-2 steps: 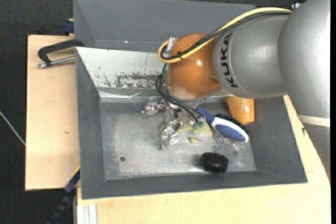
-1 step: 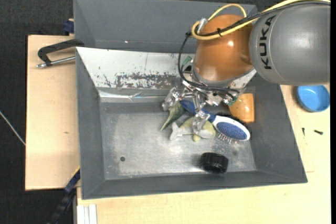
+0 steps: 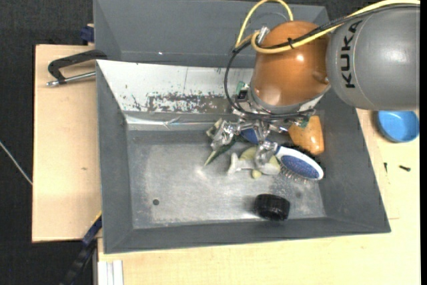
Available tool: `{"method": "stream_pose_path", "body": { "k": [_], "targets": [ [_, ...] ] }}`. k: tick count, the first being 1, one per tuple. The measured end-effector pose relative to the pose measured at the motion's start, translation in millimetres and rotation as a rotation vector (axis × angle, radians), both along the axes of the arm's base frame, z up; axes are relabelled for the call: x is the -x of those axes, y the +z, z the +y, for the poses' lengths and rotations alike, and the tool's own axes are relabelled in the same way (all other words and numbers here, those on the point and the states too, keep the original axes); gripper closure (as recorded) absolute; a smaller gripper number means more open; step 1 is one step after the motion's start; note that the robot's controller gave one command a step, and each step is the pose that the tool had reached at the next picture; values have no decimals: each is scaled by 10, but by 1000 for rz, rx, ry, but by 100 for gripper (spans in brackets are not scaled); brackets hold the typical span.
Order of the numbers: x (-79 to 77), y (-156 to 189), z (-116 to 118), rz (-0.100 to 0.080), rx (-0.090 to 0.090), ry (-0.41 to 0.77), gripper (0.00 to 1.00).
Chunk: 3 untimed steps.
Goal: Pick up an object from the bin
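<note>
My gripper (image 3: 245, 142) is low in the bin's right half, under the arm's orange cover, and open. One metal finger (image 3: 222, 133) stands to the left, the other (image 3: 266, 151) to the right. They are spread over a small heap. A dark blue piece (image 3: 249, 135) lies between them, partly hidden by the gripper. Pale white and green bits (image 3: 244, 161) lie just in front of it. A blue and white oval hairbrush (image 3: 299, 165) rests right beside the right finger. Nothing is visibly clamped.
An orange rounded thing (image 3: 309, 135) lies against the right wall behind the brush. A black short cylinder (image 3: 272, 207) sits near the front wall. The bin's left half shows bare grey floor. The arm and its cables cover the back right.
</note>
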State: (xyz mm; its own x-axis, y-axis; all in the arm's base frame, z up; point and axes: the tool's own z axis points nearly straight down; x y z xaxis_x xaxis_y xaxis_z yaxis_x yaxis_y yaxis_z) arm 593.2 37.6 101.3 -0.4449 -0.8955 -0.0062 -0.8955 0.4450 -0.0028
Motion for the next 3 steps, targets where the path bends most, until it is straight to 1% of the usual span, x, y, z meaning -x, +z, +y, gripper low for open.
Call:
{"method": "stream_pose_path", "body": {
  "k": [1, 2, 3],
  "targets": [
    [165, -207, -261, -25, -20, 23, 0],
    [-85, -272, 38, 2, 4, 146, 0],
    [-92, -268, 55, -3, -1, 145, 100]
  ]
}}
